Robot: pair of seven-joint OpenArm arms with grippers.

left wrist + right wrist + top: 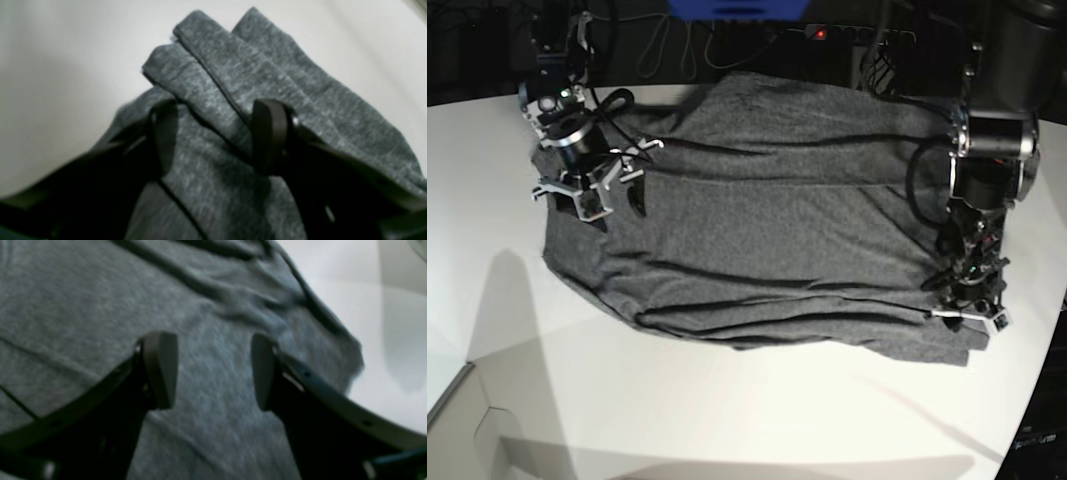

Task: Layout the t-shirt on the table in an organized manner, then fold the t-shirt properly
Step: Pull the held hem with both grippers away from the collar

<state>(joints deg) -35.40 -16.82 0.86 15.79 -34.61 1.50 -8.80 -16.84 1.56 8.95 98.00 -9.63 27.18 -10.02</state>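
The dark grey t-shirt lies spread across the white table, with long creases near its front hem. My left gripper is down at the shirt's right front corner. In the left wrist view this gripper stands open, its fingers on either side of stacked folded layers of the t-shirt. My right gripper is at the shirt's left edge. In the right wrist view it is open well above flat fabric of the t-shirt, nothing pinched between its pads.
Cables and dark equipment run behind the table's far edge. The table's curved rim falls away at the right, and its front-left corner drops off. Bare white tabletop lies in front of the shirt.
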